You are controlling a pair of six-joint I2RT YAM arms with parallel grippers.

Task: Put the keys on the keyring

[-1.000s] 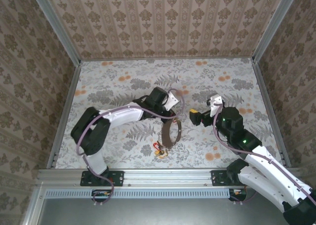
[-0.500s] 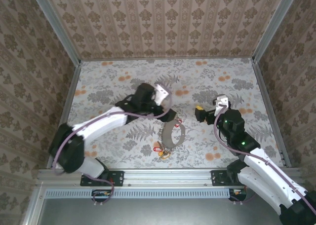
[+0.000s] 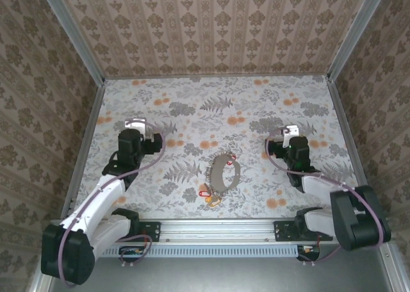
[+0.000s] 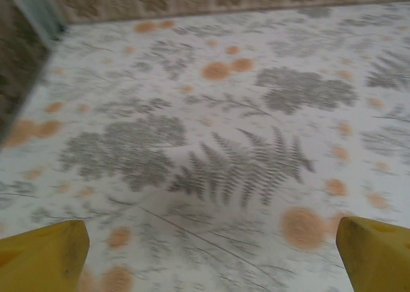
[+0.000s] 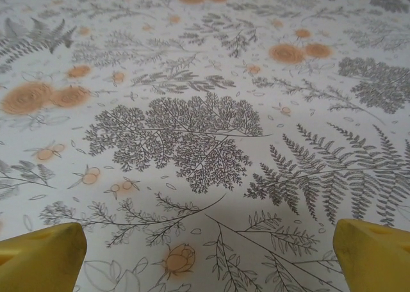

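- Left gripper (image 3: pixel 136 127): jaws are spread wide and nothing is held. On the left wrist camera the yellow fingertips (image 4: pixel 41 257) are seen at the two bottom corners, with only bare patterned cloth between them.
- Right gripper (image 3: pixel 291 137): likewise released and empty. Its yellow fingertips (image 5: pixel 38 257) are set far apart over the fern print.
- Change noted: a second ago the left gripper was clenched at the far end of the keyring, with the right gripper close beside it. Both arms have since been drawn back to their own sides, well apart from the work.
- Keyring (image 3: pixel 214 174): it is left lying flat as a slack loop on the table (image 3: pixel 288 100), about midway between the two grippers and touched by neither.
- Keys (image 3: pixel 209 195): the red and the yellow-gold one are found together at the near end of the loop, touching it or just beside it. Whether they are threaded onto the band cannot be told at this size.
- Judgement: the release and retreat suggest the handling is finished or paused. Success would have to be confirmed by a closer look at the keys.
- Writing: no brand, label or legible lettering is found. Only floral print is seen on the table and damask on the walls (image 3: pixel 211 29).
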